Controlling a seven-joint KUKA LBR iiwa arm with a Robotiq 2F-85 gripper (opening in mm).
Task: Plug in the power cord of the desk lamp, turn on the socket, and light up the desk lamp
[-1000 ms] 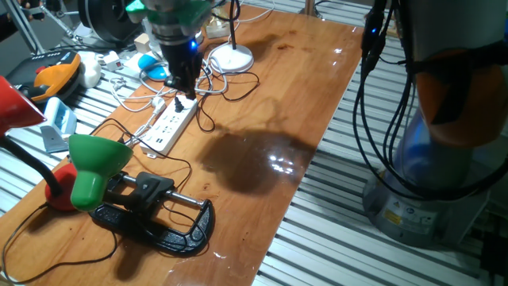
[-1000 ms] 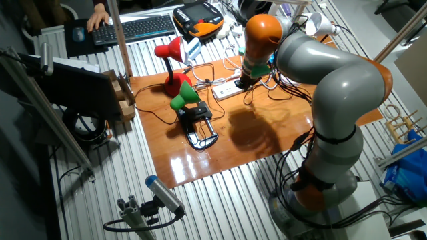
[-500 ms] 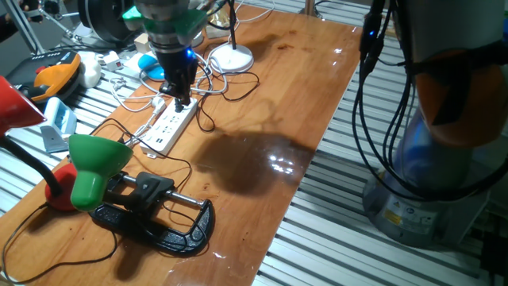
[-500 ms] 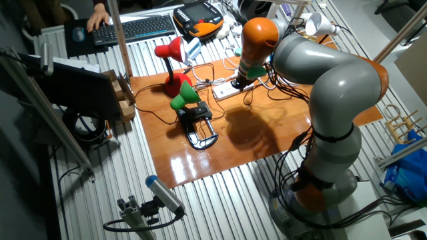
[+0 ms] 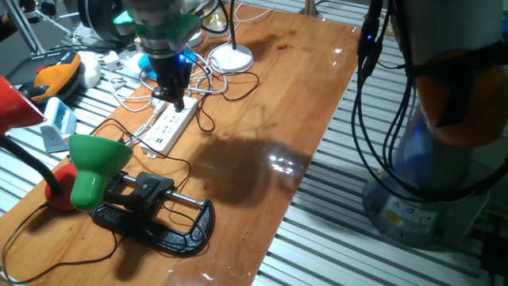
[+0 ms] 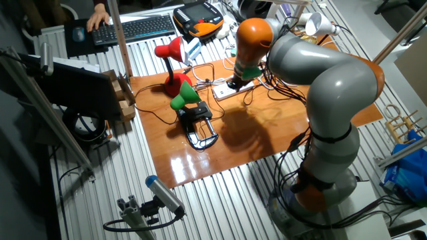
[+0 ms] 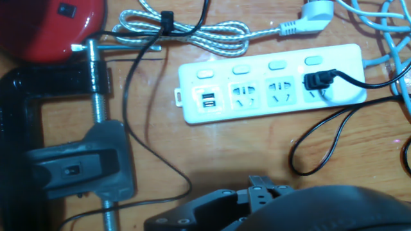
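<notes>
The socket (image 7: 270, 86) is a white strip with a row of oval switches above its outlets. The power cord's (image 7: 321, 138) black plug (image 7: 319, 80) sits in the rightmost outlet, and the cord loops down over the wood. In one fixed view my gripper (image 5: 176, 100) hangs just above the socket (image 5: 170, 127), its fingers together with nothing between them. The hand view shows only its dark tips (image 7: 257, 187) at the bottom edge. The desk lamp (image 5: 95, 165), with green shade and black clamp base (image 5: 159, 218), stands unlit near the table's front left. The other fixed view shows the gripper (image 6: 233, 83) over the socket (image 6: 230, 90).
A red lamp (image 5: 20, 107) stands left of the green one. A white round lamp base (image 5: 231, 57), a braided cable bundle (image 7: 186, 35) and tangled white cables (image 5: 135, 83) lie beyond the strip. An orange pendant (image 5: 54, 73) sits off the table's left edge.
My gripper has slid left along the strip, away from the plugged end and toward the green lamp. The plug and the lamp have not moved.
</notes>
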